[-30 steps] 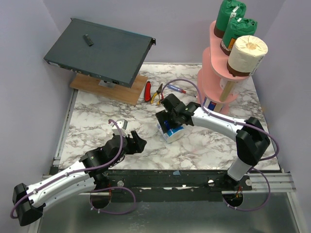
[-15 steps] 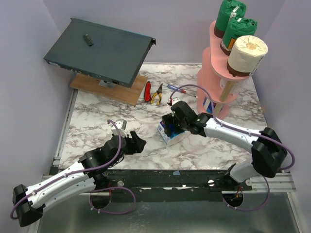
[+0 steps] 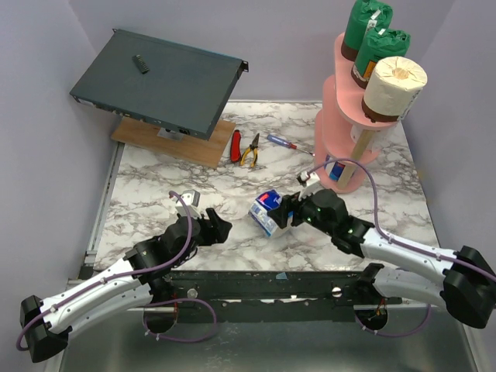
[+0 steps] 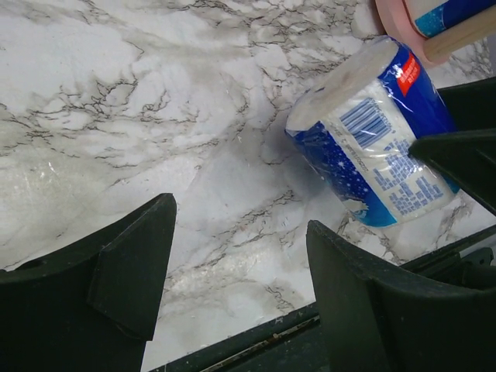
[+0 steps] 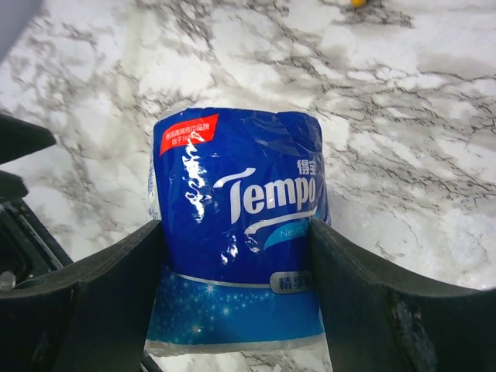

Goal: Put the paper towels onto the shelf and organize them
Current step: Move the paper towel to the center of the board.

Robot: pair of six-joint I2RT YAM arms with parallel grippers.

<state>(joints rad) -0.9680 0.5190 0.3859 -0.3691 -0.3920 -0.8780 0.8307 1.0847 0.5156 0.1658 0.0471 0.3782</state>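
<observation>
Swinging low along the near edge since a second before, the right arm had brought the right gripper (image 3: 290, 211) round to the shelf-facing side of the blue-wrapped roll (image 3: 267, 212), which had stayed in about the same spot. That roll was held tilted a little above the marble table (image 3: 155, 174), left of the shelf (image 3: 332, 97) and nearer the arms than its base. In the right wrist view both fingers (image 5: 116, 287) pressed against the roll's flanks, clamped on its wrapper. The left gripper (image 3: 218, 229) hung further left of the shelf than the roll did, its jaws spread with nothing but marble between them. On the shelf's top board stood two green-wrapped rolls (image 3: 367, 22) and one white roll (image 3: 396, 84). Another blue-and-white roll (image 3: 338, 171) sat on its bottom board. Yellow-handled pliers (image 3: 242, 147) lay left of the shelf, beyond the gripped roll.
</observation>
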